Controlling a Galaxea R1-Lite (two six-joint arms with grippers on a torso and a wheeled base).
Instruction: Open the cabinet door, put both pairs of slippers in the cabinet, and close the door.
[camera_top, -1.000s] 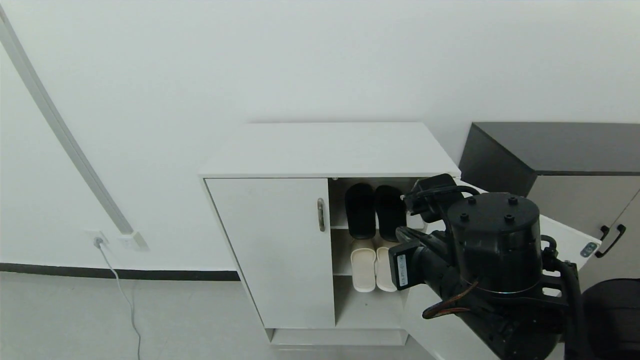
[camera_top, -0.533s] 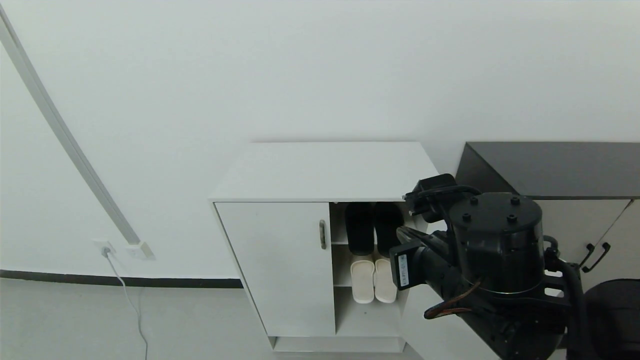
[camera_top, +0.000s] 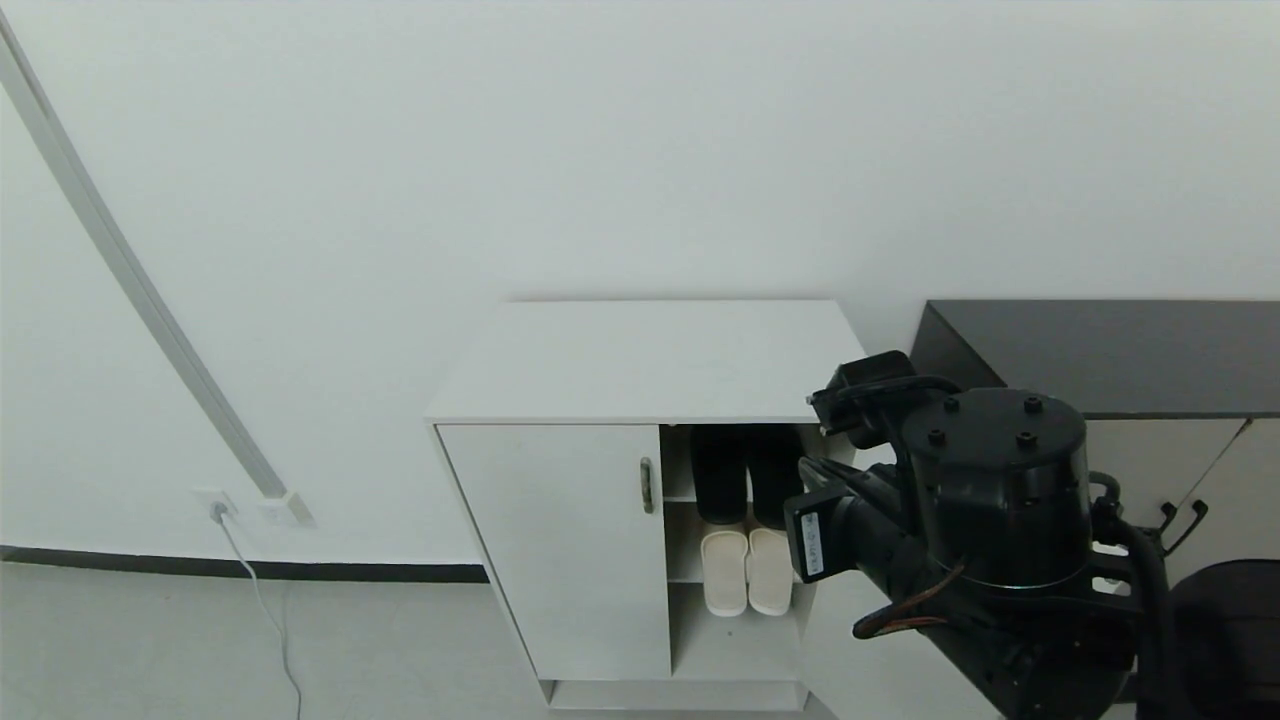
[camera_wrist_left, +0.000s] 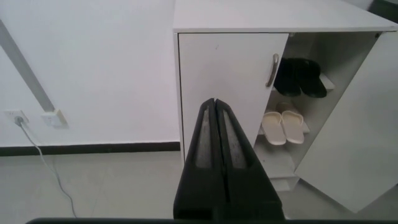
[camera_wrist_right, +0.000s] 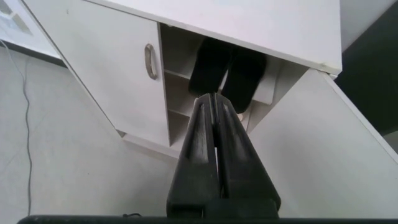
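Note:
The white cabinet stands against the wall with its left door shut and its right door swung open. A black pair of slippers lies on the upper shelf, and a white pair on the shelf below. Both pairs also show in the left wrist view, black slippers above white slippers. My left gripper is shut and empty, some way in front of the left door. My right gripper is shut and empty, facing the black slippers from in front of the opening.
A dark cabinet with black handles adjoins on the right. A wall socket with a cable and a slanted grey conduit are on the left. Bare grey floor lies in front and to the left.
The whole head view has shifted: the cabinet now sits lower and slightly smaller, so the camera moved. Slippers, doors and both shut grippers look unchanged.

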